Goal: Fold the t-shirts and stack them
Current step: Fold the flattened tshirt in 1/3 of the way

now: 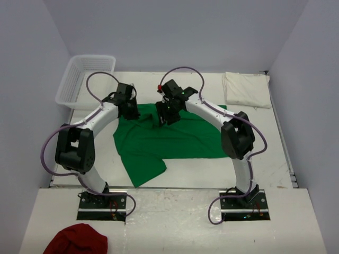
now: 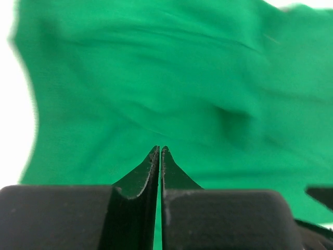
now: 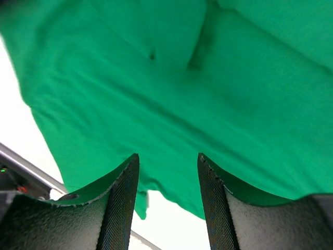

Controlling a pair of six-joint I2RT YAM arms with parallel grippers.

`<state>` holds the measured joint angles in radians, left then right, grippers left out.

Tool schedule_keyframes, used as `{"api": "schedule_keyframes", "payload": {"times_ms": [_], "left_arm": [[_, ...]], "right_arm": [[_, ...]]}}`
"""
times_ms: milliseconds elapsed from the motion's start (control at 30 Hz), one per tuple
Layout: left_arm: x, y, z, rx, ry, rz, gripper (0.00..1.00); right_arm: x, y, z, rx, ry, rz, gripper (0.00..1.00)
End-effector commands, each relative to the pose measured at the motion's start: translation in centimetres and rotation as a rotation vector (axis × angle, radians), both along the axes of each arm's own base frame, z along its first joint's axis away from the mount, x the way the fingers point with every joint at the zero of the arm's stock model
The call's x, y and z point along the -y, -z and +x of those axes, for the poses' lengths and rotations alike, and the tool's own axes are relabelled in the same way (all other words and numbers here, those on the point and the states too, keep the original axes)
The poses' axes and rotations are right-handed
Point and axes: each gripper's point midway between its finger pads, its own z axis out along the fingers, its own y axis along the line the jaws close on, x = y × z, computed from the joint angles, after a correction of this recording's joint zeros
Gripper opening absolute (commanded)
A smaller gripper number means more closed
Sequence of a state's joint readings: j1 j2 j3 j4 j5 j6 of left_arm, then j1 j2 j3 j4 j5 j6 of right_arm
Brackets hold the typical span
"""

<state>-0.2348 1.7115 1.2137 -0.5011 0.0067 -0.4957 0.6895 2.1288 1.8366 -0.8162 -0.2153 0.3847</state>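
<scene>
The bright green t-shirt (image 1: 169,140) lies spread and rumpled across the middle of the table, one part trailing toward the near edge. The cream-white t-shirt (image 1: 246,90) lies folded at the back right. My left gripper (image 1: 130,110) hangs over the green shirt's far left corner. Its fingers are shut to a thin slit (image 2: 159,149), with green cloth (image 2: 156,78) spread beyond the tips. My right gripper (image 1: 164,118) is over the middle of the shirt. It stands open (image 3: 168,156) with nothing between its fingers, above the green cloth.
A white mesh basket (image 1: 85,79) stands at the back left corner. A dark red cloth (image 1: 77,241) lies on the near ledge, left of the left arm's base. The white table (image 1: 275,159) ends at a raised rail on the right.
</scene>
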Motion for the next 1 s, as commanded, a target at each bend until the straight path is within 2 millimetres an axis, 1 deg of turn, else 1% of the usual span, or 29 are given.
{"api": "schedule_keyframes", "payload": {"times_ms": [0,33,100,133,167,200,233,267,300,333,367,400,433,467,500,533,567,600,667,733,800,833,967], "left_arm": [[3.7,-0.8,-1.6,0.004,0.127,-0.064,0.05],[4.4,-0.7,-1.8,0.004,0.138,-0.069,0.07],[4.8,-0.2,-1.7,0.001,0.139,-0.064,0.09],[5.3,-0.1,-1.8,0.001,0.149,-0.053,0.09],[5.3,0.2,-1.6,0.002,0.144,-0.033,0.10],[5.7,0.5,-1.6,0.003,0.150,-0.013,0.09],[6.0,0.8,-1.8,-0.005,0.160,-0.011,0.09],[6.2,0.9,-1.7,0.000,0.160,0.003,0.09],[6.4,1.4,-1.8,-0.001,0.163,0.034,0.09],[6.6,1.6,-1.8,-0.001,0.166,0.045,0.08],[6.6,1.8,-1.7,0.002,0.160,0.060,0.08],[6.8,2.4,-1.7,-0.008,0.161,0.072,0.08],[7.3,2.6,-1.8,-0.007,0.172,0.080,0.08],[7.4,2.8,-1.5,-0.005,0.170,0.094,0.08],[7.6,3.6,-1.6,-0.022,0.174,0.107,0.08],[7.9,3.9,-1.6,-0.027,0.183,0.112,0.09],[8.2,4.0,-1.2,-0.022,0.182,0.118,0.09],[8.3,4.6,-1.2,-0.035,0.183,0.127,0.10],[8.5,4.9,-0.9,-0.036,0.180,0.145,0.14],[8.7,4.9,-0.8,-0.035,0.176,0.157,0.18],[8.7,4.7,-0.6,-0.028,0.169,0.162,0.18],[8.7,4.7,-0.6,-0.027,0.168,0.164,0.18],[8.7,4.4,-0.6,-0.026,0.162,0.167,0.21]], "right_arm": [[-0.3,-7.6,1.1,0.187,0.031,0.105,0.50],[0.3,-7.8,0.9,0.196,0.045,0.094,0.50],[1.1,-9.1,0.9,0.235,0.070,0.089,0.50],[2.0,-10.5,0.4,0.263,0.085,0.096,0.50],[2.6,-11.2,0.2,0.280,0.097,0.089,0.50],[3.8,-12.6,-0.3,0.311,0.114,0.080,0.50],[4.5,-13.5,-0.3,0.340,0.131,0.075,0.50],[5.2,-14.2,-0.8,0.351,0.139,0.072,0.50],[6.1,-14.6,-1.0,0.374,0.154,0.057,0.50],[7.1,-16.7,-1.5,0.415,0.169,0.083,0.50],[7.7,-17.3,-1.9,0.429,0.178,0.091,0.50],[8.3,-18.0,-2.2,0.442,0.185,0.099,0.50],[9.5,-19.1,-2.9,0.456,0.200,0.108,0.50],[10.0,-19.5,-3.1,0.466,0.208,0.113,0.50],[10.6,-19.9,-3.4,0.472,0.215,0.114,0.50],[11.3,-20.0,-3.7,0.474,0.224,0.112,0.50],[11.9,-20.9,-4.1,0.494,0.232,0.128,0.50],[12.3,-20.7,-4.4,0.493,0.232,0.124,0.50],[13.1,-21.2,-4.7,0.502,0.241,0.135,0.50],[13.7,-20.4,-5.0,0.487,0.248,0.122,0.50],[14.1,-20.1,-5.3,0.484,0.248,0.122,0.50],[14.4,-19.5,-5.3,0.475,0.255,0.113,0.50],[14.3,-18.3,-5.5,0.449,0.246,0.111,0.50]]}}
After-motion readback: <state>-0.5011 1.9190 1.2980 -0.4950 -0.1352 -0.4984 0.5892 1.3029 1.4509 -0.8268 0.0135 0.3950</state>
